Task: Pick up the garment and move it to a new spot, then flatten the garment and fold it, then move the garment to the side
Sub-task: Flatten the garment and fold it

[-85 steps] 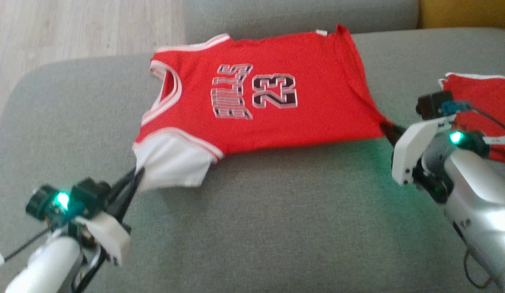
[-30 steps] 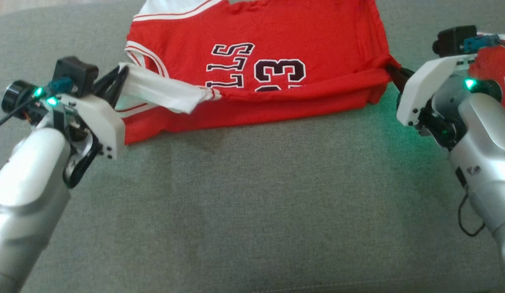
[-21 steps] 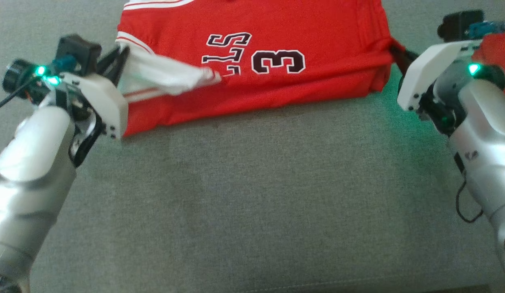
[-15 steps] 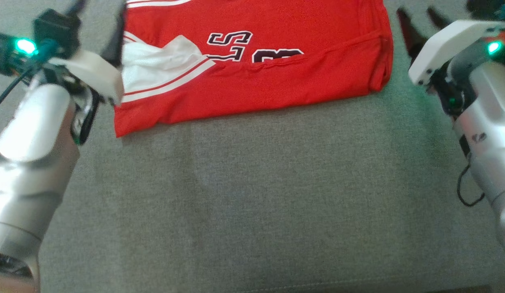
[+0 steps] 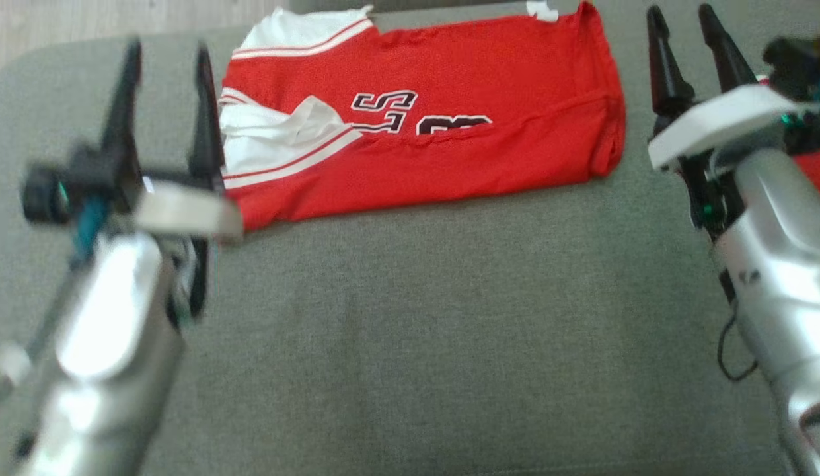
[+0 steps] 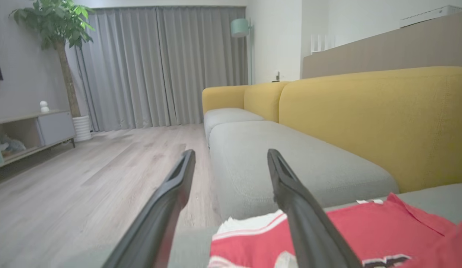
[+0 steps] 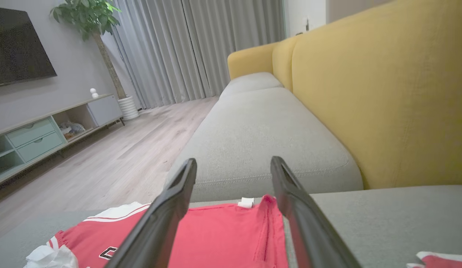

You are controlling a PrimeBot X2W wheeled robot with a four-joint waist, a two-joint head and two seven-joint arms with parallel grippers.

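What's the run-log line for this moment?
left end effector: open, empty | right end effector: open, empty | jersey: folded over, lying on grey cushion

Two garments, two end effectors

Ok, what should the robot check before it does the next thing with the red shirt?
1. The left gripper is open and off the jersey: ok.
2. The right gripper is open, holding nothing: ok.
3. The near edge is folded over the lettering: ok.
4. The white part lies flat: not ok, it is bunched.
5. The second red garment is clear of the right arm: cannot tell.
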